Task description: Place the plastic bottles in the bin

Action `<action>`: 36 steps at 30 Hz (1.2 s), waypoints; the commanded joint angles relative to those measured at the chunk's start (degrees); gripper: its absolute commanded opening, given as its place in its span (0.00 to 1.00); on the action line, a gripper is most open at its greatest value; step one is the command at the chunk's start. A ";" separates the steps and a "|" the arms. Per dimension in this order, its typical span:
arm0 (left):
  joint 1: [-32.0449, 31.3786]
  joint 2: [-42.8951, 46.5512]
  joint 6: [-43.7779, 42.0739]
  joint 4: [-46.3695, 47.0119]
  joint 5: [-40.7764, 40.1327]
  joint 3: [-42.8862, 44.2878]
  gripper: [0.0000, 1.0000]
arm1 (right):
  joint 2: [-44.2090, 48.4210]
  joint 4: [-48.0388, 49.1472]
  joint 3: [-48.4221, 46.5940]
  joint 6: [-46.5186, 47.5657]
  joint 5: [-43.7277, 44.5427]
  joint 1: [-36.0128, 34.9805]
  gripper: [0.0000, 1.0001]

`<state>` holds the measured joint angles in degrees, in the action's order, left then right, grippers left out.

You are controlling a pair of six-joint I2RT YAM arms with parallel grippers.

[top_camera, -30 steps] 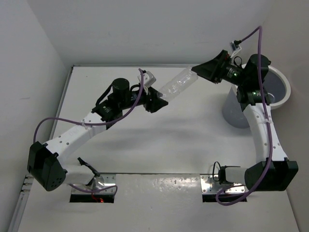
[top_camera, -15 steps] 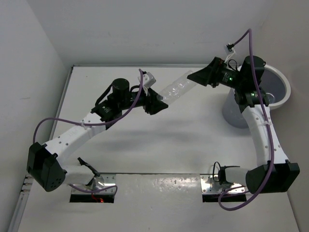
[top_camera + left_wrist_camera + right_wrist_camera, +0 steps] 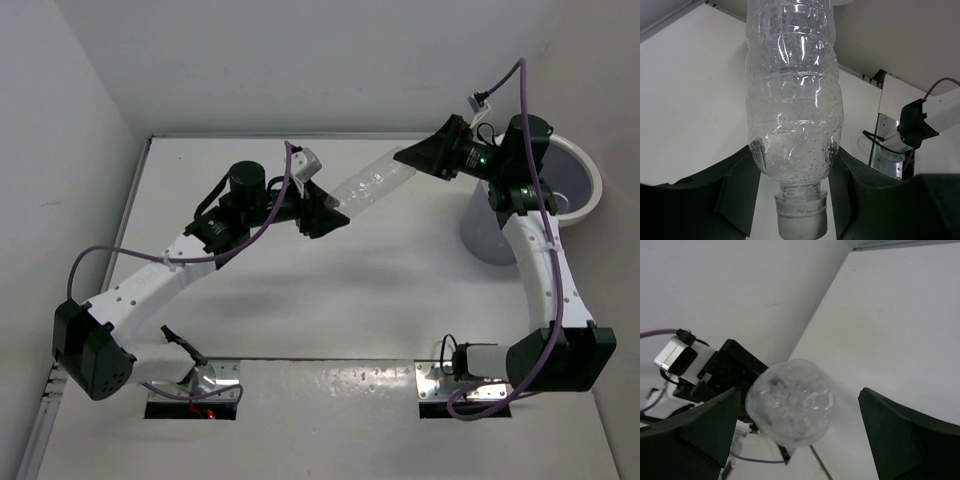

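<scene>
A clear plastic bottle (image 3: pixel 370 183) with a pale cap is held in the air between the two arms, over the far middle of the table. My left gripper (image 3: pixel 328 208) is shut on its shoulder just above the cap. In the left wrist view both fingers press the bottle (image 3: pixel 792 100) and the cap (image 3: pixel 801 217) points toward the camera. My right gripper (image 3: pixel 408 160) is open, its jaws wide on either side of the bottle's base (image 3: pixel 790 407) without touching it. The bin (image 3: pixel 590 190), white-rimmed with grey walls, stands at the far right behind the right arm.
White walls close in the table on the left, back and right. Two metal mounting plates (image 3: pixel 195 385) (image 3: pixel 462 382) sit at the near edge. Purple cables loop off both arms. No other bottle shows.
My right gripper has moved slightly down, still open around the bottle's base end. The left gripper keeps hold of the bottle and has shifted only a little.
</scene>
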<state>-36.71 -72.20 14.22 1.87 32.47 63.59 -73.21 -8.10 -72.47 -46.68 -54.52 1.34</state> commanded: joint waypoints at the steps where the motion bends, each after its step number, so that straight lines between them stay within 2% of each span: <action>1: -1.08 3.83 0.20 5.78 3.39 4.00 0.00 | -2.20 10.07 1.45 -9.79 -6.01 2.51 0.99; 4: -1.08 4.35 0.20 5.78 3.39 4.00 0.00 | -2.65 13.45 2.15 -14.56 -7.26 3.22 0.99; 11: -1.08 4.88 -0.33 4.72 3.39 3.47 0.00 | -2.55 12.31 0.48 -11.95 -7.88 2.27 0.97; 13: -1.08 4.88 -0.33 5.33 3.39 3.47 0.00 | -2.38 12.75 1.18 -12.12 -9.28 1.47 0.90; 16: -1.08 4.88 -0.33 5.34 2.86 2.94 0.00 | -1.76 15.21 2.33 -14.31 -11.39 0.07 0.73; 24: -1.08 4.88 -2.53 5.34 -1.87 2.33 0.00 | -2.02 16.37 1.10 -15.91 -16.49 -0.82 0.58; 27: -1.08 4.35 -2.53 5.34 -2.50 2.33 0.00 | -2.20 12.15 -1.44 -12.93 -17.28 -0.82 0.44; 28: -1.08 3.83 -2.53 4.82 -3.11 2.33 0.19 | -2.20 9.79 -1.71 -11.70 -17.20 -0.47 0.34; 30: -1.08 3.30 -1.83 3.06 -4.24 2.93 0.70 | -2.03 8.28 -3.89 -8.97 -16.76 1.02 0.25; 31: -1.08 2.78 -1.83 1.66 -5.21 3.55 1.00 | -2.11 2.53 -4.61 -6.96 -16.41 2.16 0.22; 33: -1.08 1.20 -2.52 -4.04 -9.50 6.10 1.00 | -2.72 -2.77 -8.45 -1.69 -13.97 3.83 0.18; 34: -1.08 0.67 -3.49 -5.98 -10.83 6.80 1.00 | -2.47 -11.07 -11.96 5.21 -13.34 6.19 0.16; 36: 0.58 0.66 -6.90 -9.06 -13.99 6.81 1.00 | -3.43 -17.10 -18.13 10.18 -10.44 9.18 0.12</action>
<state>-37.26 -71.29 11.22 -2.35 25.28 68.05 -76.86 -13.15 -81.89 -48.36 -66.98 6.55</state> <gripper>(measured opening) 0.997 0.631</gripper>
